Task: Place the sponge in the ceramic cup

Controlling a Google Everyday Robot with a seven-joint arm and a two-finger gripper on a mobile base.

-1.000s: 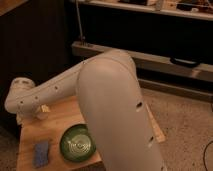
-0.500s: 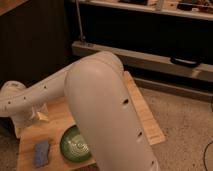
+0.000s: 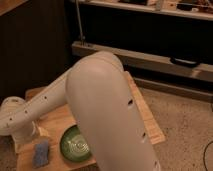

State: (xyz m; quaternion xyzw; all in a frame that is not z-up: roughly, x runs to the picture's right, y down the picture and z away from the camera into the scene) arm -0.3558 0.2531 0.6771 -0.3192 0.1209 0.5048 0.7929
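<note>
Dark shelving (image 3: 145,35) fills the back of the room on my feed, with a pale metal rail (image 3: 150,60) running across its lower edge and speckled floor (image 3: 185,125) off to the right. In front of that stands a low wooden table (image 3: 147,117), its light planks showing at the right side and along the front left corner.

Most of my view is taken up by the arm (image 3: 100,115). Its big white upper segment stands right in front of the lens and covers the middle of the table. A thinner segment runs from it down to the left and ends in a rounded joint (image 3: 12,117) at the table's left edge.

I can't see the gripper itself. It sits somewhere past that joint, low at the left, hidden by the arm's own casing. I read its jaws as standing wide apart with nothing in them.

I can see the sponge (image 3: 41,153) clearly. It is a flat blue-grey pad lying on the table near the front left corner, below the joint and apart from it. Just to its right sits a green bowl (image 3: 76,145), upright, with its right side cut off by the arm. The two are near each other but not touching.

From here I can't find the cup, since the arm blocks so much of the tabletop.
</note>
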